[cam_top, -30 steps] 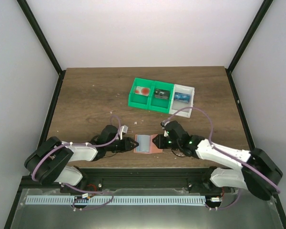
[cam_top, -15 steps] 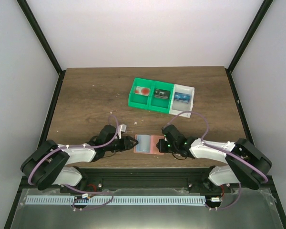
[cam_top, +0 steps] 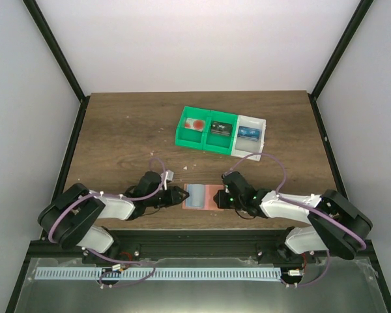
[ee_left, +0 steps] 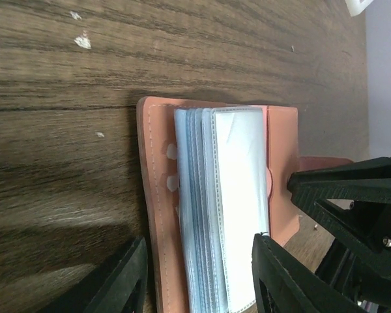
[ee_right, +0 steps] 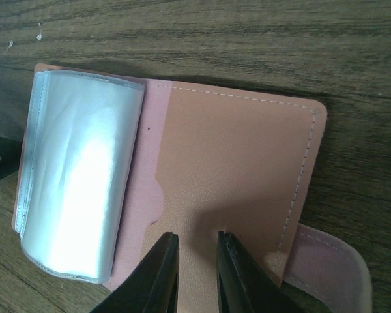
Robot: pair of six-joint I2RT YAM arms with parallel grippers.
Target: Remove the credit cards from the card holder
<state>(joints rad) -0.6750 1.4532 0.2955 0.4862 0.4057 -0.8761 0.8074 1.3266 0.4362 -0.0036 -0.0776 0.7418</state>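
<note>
Item: card holder [cam_top: 201,195], salmon-pink, lying open on the table [cam_top: 130,130] near its front edge, between my claws.
Credit cards [ee_left: 228,195]: none visible inside it, only a stack of clear sleeves.
My left claw [ee_left: 199,261]: spread, straddling the stack.
My right claw [ee_right: 197,244]: fingers nearly together over the right flap; I cannot tell if it grips.

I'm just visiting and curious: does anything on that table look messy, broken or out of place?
Nothing looks broken or spilled. The only oddity is a few pale specks scattered on the wooden table near the card holder, which lies open and flat with its clear sleeves bunched on one side.
</note>
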